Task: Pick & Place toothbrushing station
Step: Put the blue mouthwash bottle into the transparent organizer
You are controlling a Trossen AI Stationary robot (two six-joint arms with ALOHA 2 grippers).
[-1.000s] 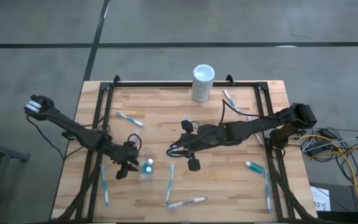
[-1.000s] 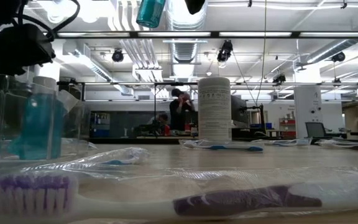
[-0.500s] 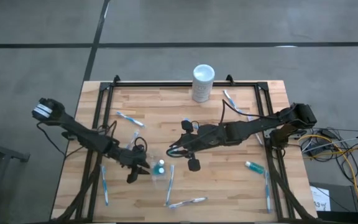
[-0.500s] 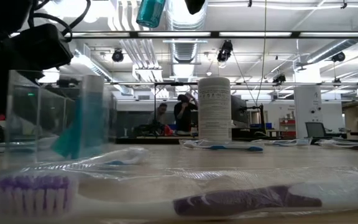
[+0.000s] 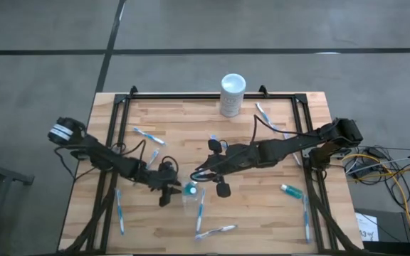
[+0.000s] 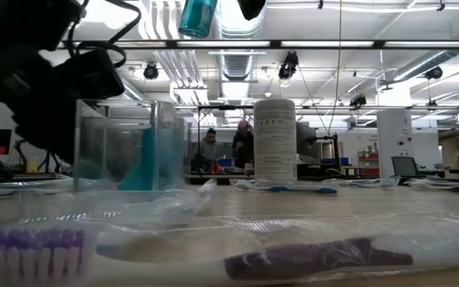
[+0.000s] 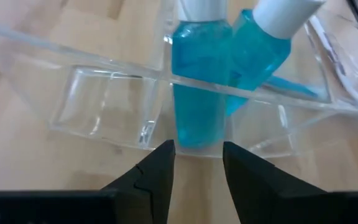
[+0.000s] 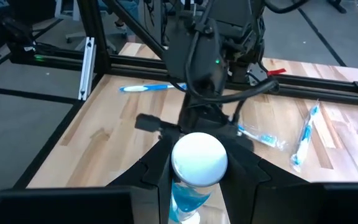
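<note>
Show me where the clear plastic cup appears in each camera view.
High view: clear plastic cup at lower middle of the table, beside the left tool.
Low view: cup left of centre, standing on the table.
Left wrist view: cup fills the middle.
Right wrist view: I cannot find it.
Shared landmark: the teal tube inside it.

In the high view, the cup (image 5: 190,193) stands at lower centre of the worktop (image 5: 191,117) with a tube (image 5: 191,190) in it. The left pincer (image 5: 171,192) touches its left side. The right pincer (image 5: 202,173) is just above-right. The cylinder (image 5: 233,94) stands at top centre.
</note>
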